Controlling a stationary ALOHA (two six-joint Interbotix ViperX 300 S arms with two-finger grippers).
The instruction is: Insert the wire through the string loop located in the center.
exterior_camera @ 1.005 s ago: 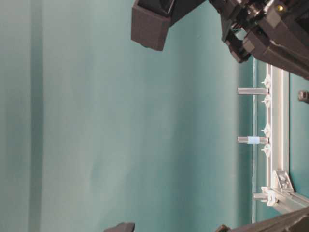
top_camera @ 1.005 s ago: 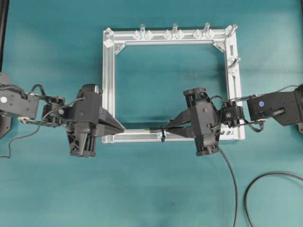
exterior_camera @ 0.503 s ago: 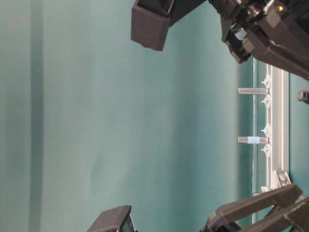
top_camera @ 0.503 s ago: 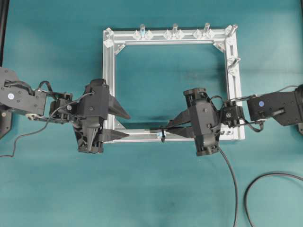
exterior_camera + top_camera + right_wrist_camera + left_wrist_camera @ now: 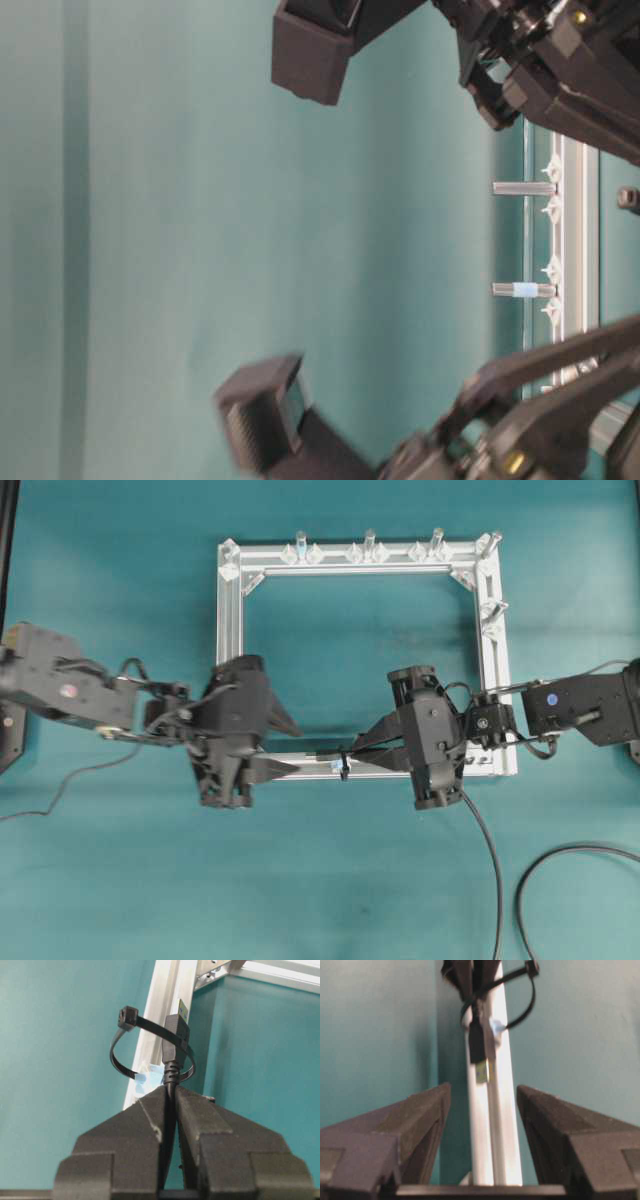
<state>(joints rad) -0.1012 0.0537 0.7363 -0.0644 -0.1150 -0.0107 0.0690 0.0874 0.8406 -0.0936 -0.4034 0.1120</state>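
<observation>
A teal table top (image 5: 330,880) carries a square aluminium frame (image 5: 229,630) with upright silver pegs (image 5: 369,543) along its far rail. On the near rail, the right gripper (image 5: 170,1105) is clamped on the wire (image 5: 170,1072), whose plug sits through the string loop (image 5: 127,1055) by a pale-blue tag (image 5: 150,1076). The left gripper (image 5: 482,1105), its fingers (image 5: 415,1120) spread wide apart, straddles the same rail facing the plug's silvery tip (image 5: 481,1071).

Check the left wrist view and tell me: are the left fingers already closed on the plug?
No. The left fingers stand wide apart either side of the frame rail, and the plug hangs beyond them, untouched.
</observation>
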